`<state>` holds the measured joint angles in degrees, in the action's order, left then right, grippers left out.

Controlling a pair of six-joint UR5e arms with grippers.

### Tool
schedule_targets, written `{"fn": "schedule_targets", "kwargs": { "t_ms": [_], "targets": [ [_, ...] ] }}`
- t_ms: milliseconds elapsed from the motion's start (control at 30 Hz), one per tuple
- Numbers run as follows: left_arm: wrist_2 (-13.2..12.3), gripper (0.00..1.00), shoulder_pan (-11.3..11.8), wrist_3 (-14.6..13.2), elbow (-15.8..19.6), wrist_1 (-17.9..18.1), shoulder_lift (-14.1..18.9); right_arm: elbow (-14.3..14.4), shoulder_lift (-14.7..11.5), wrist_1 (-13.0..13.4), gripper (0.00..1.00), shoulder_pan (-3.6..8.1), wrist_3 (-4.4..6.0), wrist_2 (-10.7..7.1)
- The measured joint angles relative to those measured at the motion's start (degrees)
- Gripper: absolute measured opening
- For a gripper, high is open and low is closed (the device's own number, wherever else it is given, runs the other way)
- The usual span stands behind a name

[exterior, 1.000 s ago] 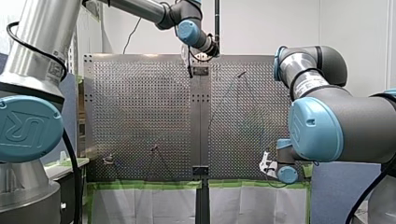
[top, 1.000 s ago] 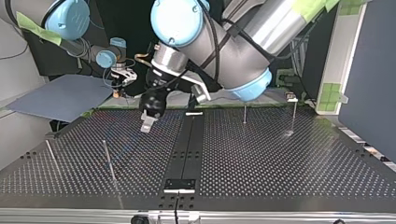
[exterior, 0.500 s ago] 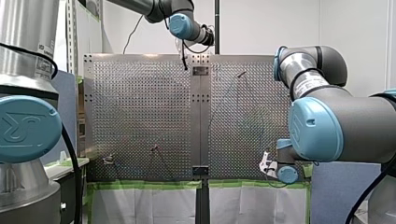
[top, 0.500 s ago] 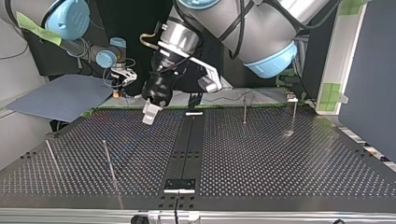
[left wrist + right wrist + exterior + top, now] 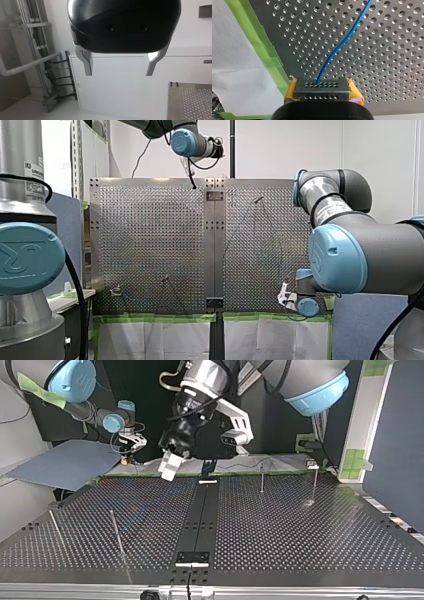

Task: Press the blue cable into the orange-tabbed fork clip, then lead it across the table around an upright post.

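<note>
My left arm reached in high from its side, the wrist bent so that my left gripper hung in the air above the tabletop's far edge as the front view has it, near the middle seam and clear of the surface. Its camera looked out past the tabletop at a white wall panel, with only 1 corner of the perforated plate in sight. The 2 metal fingers stood wide apart and nothing lay between them.

My right arm was folded low at the near right corner of the front view, its forearm doubled back and my right gripper set just above the plate by the edge lined with green tape. The yellow-padded fingers stood apart with a grey metal block with holes between them, and the blue cable came out from between them. From there it ran away over the perforated holes in a loose S-curve toward the middle of the tabletop, lying on or close to the surface.

In the top view 2 upright posts stood near the edge below the arms, well apart from both grippers, and 2 more leaned at the opposite corner. I could not make out the orange-tabbed clip with any certainty.
</note>
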<state>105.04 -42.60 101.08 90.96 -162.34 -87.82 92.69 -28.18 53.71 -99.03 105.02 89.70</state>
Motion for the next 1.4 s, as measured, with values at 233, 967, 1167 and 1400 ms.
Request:
{"fn": "schedule_targets", "kwargs": {
  "t_ms": [233,967,1167,1400],
  "targets": [
    [0.2,0.98,-0.1,0.3,3.4,3.3,3.0,0.0,0.0,0.0,0.00,-0.07,-0.05,-0.06],
    [0.2,0.98,-0.8,0.2,14.4,14.4,-1.4,0.0,0.0,0.0,0.00,-0.27,-0.06,0.04],
    [0.3,0.98,-1.0,0.2,17.2,17.3,-1.4,0.0,0.0,0.0,0.00,-0.28,-0.06,0.04],
    [0.8,0.98,-1.4,0.4,20.9,20.9,-1.4,0.0,0.0,0.0,0.00,-0.36,-0.06,0.04]
  ]
}}
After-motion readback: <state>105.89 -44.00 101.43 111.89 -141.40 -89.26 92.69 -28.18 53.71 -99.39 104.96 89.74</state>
